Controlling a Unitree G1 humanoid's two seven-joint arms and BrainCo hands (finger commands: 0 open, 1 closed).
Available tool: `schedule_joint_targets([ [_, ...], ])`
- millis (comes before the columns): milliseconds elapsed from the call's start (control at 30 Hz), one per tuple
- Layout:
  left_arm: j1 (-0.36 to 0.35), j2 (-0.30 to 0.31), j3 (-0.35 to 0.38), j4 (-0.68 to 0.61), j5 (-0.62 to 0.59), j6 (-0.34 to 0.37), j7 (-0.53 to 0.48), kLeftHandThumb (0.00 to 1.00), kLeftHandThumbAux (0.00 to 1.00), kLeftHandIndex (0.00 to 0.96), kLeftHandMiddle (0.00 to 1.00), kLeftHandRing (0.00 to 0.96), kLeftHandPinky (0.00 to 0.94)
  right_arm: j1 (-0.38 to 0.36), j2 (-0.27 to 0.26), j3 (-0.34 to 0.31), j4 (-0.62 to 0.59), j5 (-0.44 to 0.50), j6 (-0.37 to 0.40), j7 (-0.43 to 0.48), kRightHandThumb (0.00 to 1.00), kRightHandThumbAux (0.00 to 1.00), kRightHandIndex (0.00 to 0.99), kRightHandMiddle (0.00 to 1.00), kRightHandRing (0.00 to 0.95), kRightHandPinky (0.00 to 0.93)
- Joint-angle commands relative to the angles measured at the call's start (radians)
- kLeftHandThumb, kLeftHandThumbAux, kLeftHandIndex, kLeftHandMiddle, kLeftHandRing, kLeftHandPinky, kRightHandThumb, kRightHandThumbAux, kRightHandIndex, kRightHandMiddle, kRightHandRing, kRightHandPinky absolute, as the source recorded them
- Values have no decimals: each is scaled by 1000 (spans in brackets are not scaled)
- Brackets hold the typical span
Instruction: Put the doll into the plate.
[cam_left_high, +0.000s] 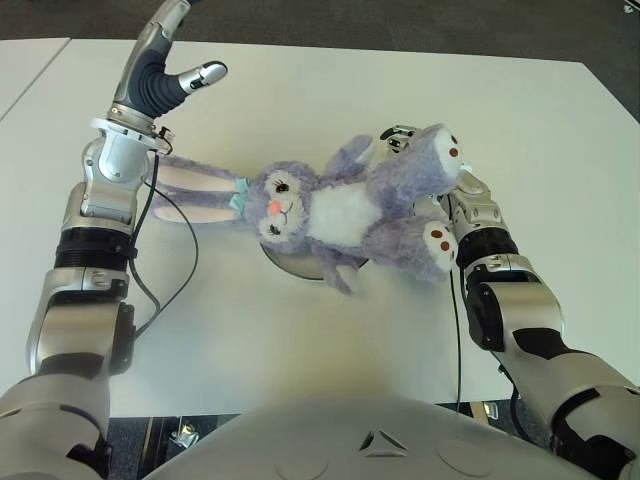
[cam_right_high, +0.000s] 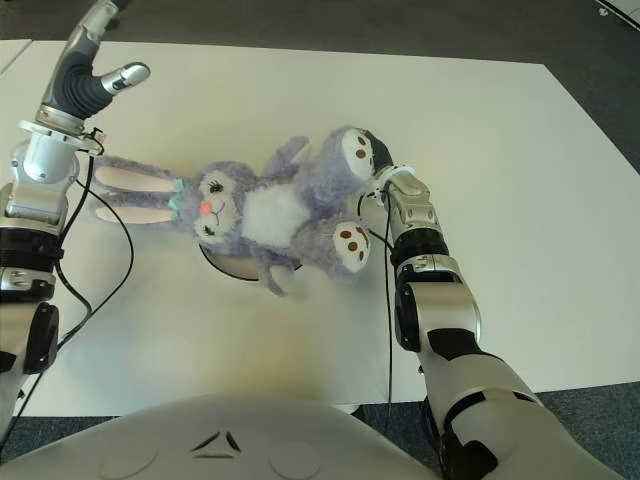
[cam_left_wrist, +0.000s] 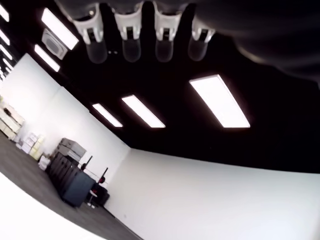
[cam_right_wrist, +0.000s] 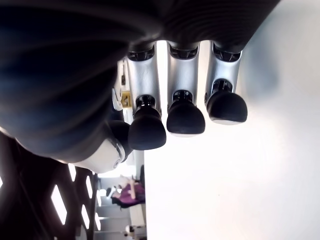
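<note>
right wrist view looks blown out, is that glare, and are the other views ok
Right wrist view: the white table is overexposed behind dark, silhouetted fingertips. Left wrist view: bright ceiling lights, fingers in shadow. Eye views: evenly lit, doll sharp, soft shadow beneath it.

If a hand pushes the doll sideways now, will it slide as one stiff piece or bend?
The doll looks plush with long loose ears, so it would probably bend and drag. It seems light and unlikely to roll. Lying across the plate, it may catch on the rim.
</note>
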Motion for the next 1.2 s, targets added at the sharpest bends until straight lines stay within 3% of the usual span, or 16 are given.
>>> schedule_joint_targets([
  [33, 8, 3, 51, 31, -93, 26, -20, 0, 253, 0, 0, 0, 0, 67, 23, 15, 75, -30, 48, 1, 687, 729, 438, 831, 814, 794],
  [300, 40, -18, 109, 83, -180, 25, -5, 0, 327, 0, 0, 0, 0, 58, 19, 17, 88, -35, 42, 0, 688, 729, 438, 825, 809, 796],
  [633, 72, -61, 129, 90, -273, 21, -46, 0, 277, 0, 4, 0, 0, 50, 21, 11, 101, -33, 42, -1, 688, 729, 438, 820, 803, 789],
  [833, 145, -76, 158, 37, -290, 27, -18, 0, 280, 0, 90, 46, 8, 51, 22, 5, 103, -29, 42, -1, 688, 729, 438, 821, 805, 799],
  [900, 171, -92, 178, 13, -301, 27, 3, 0, 288, 13, 175, 151, 112, 53, 21, 1, 101, -26, 44, -2, 688, 728, 438, 820, 805, 798],
  [967, 184, -106, 193, -2, -308, 31, 14, 0, 303, 77, 287, 288, 288, 55, 22, -2, 99, -24, 44, -2, 689, 728, 438, 817, 803, 789],
  [1067, 211, -127, 215, -20, -325, 36, 30, 0, 327, 188, 390, 400, 417, 56, 21, -6, 98, -23, 44, -2, 690, 728, 438, 814, 799, 781],
  [1200, 252, -163, 249, -33, -367, 48, 47, 0, 368, 301, 474, 487, 504, 57, 21, -8, 99, -24, 42, -1, 690, 727, 439, 812, 797, 781],
])
